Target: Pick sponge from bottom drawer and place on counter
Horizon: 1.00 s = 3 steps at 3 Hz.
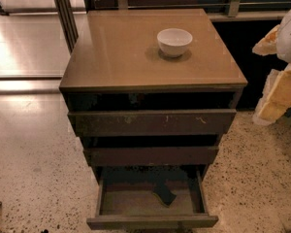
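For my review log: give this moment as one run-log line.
sponge: in open bottom drawer | counter: holds white bowl | gripper: right of cabinet, away from sponge

— Any writing to read here?
— None that I can make out. The counter (pixel 121 52) bears no label, nor does the white bowl (pixel 174 41) at one o'clock.
— The top drawer front (pixel 150 123)?
— Pale flecks, probably scratches, not letters.
— And the gripper (pixel 277 98)?
— At three o'clock, by the edge, with no legible mark.
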Available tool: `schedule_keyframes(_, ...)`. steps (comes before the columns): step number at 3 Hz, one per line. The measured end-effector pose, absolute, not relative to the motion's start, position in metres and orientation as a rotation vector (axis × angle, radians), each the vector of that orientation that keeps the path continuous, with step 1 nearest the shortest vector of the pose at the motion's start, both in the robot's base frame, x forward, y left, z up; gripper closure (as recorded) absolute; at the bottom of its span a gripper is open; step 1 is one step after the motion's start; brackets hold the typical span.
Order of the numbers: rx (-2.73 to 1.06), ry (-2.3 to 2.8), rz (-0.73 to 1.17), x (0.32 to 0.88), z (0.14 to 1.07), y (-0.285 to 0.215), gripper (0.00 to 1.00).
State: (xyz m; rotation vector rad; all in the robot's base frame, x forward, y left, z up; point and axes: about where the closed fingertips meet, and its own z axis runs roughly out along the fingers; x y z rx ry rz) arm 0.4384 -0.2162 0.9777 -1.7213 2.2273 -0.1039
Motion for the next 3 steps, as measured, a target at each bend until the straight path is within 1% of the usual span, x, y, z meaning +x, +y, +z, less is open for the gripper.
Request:
schedule_keyframes(1, -1.695, 2.220, -0.074, 0.449, 0.947, -0.213, 0.42)
schedule_keyframes(3, -1.627, 2.264, 0.142, 0.496, 0.769, -0.185, 0.88)
